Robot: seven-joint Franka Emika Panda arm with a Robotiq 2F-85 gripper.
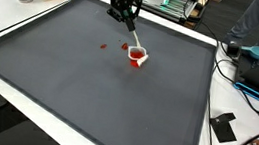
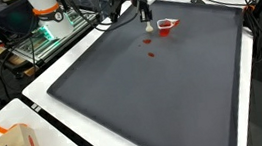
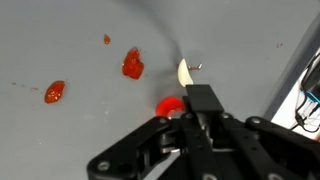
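Gripping a white utensil (image 1: 131,34) by its upper end, the gripper (image 1: 126,15) has its fingers (image 3: 203,100) pressed together on the handle. The utensil slants down and away from the fingers, and its lower end hangs beside a small cup (image 1: 138,55) with red contents, which stands just below and ahead of the gripper on the dark mat (image 1: 86,97). The tip does not touch the contents. In the wrist view, red blobs (image 3: 132,64) lie on the mat ahead and to one side of the fingers, the nearest one near the cup.
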